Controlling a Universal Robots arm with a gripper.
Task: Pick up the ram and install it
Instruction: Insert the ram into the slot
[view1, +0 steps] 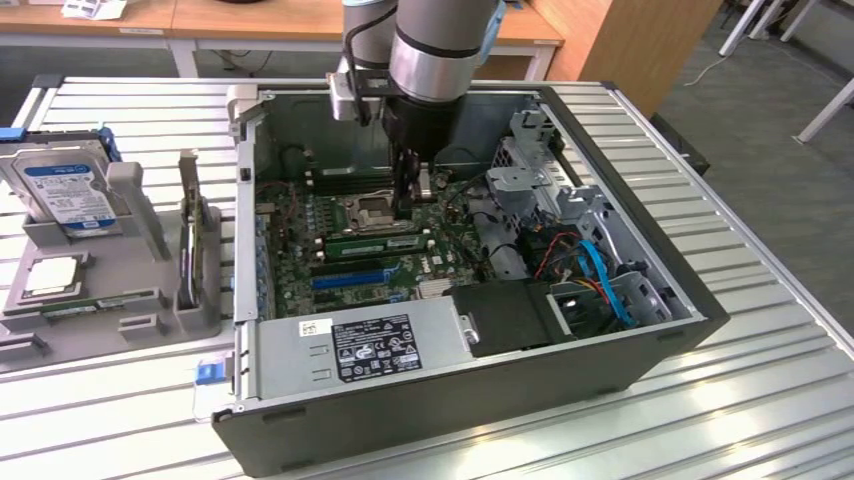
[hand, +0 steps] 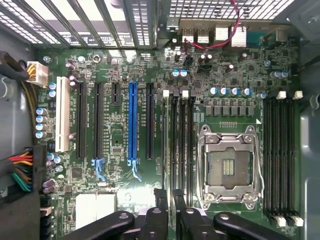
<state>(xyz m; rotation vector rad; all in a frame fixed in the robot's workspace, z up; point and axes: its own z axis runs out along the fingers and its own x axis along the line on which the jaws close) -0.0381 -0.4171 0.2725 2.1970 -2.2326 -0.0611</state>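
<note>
The ram (view1: 380, 243) is a long green stick standing on edge among the memory slots beside the empty processor socket (hand: 227, 167). In the wrist view the ram (hand: 165, 140) appears as a thin pale strip running straight to my gripper (hand: 169, 200). The two dark fingers (hand: 161, 200) sit close on either side of its near end, open, not shut on it. In the exterior view my gripper (view1: 416, 195) reaches down into the open computer case (view1: 667, 330), just over the motherboard, at the stick's end toward the exterior view's right.
A blue expansion slot (hand: 132, 125) and black ones lie next to the memory slots. The power supply (view1: 367, 345) and blue cables (view1: 607, 280) crowd the case. Outside, a grey fixture (view1: 134, 320) holds a blue-labelled hard drive (view1: 67, 190) and a square processor chip (view1: 54, 275).
</note>
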